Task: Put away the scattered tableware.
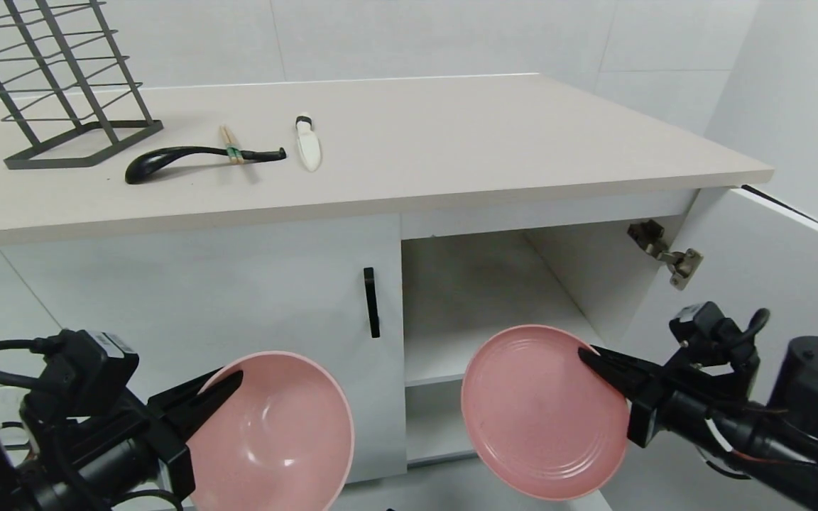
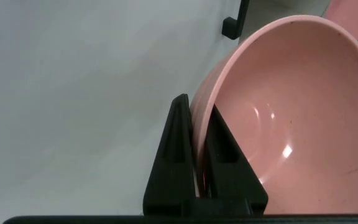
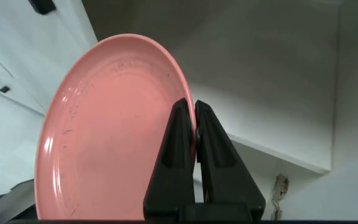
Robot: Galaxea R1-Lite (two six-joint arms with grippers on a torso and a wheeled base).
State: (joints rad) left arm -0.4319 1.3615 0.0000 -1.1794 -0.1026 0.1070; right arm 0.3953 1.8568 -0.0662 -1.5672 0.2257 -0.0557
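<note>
My left gripper (image 1: 228,384) is shut on the rim of a pink bowl (image 1: 277,433), held low in front of the closed cabinet door (image 1: 238,312); the same bowl (image 2: 291,118) shows pinched between the fingers (image 2: 180,143). My right gripper (image 1: 586,358) is shut on the edge of a pink plate (image 1: 540,411), held tilted before the open cabinet compartment (image 1: 473,298); the plate (image 3: 110,130) is clamped at its rim by the fingers (image 3: 178,143). On the countertop lie a black ladle (image 1: 167,160), chopsticks (image 1: 230,145) and a white spoon (image 1: 308,145).
A dark wire rack (image 1: 54,78) stands at the counter's back left. The right cabinet door (image 1: 757,270) hangs open, its hinge (image 1: 664,255) exposed. A shelf (image 1: 480,333) divides the open compartment. The left door carries a black handle (image 1: 371,301).
</note>
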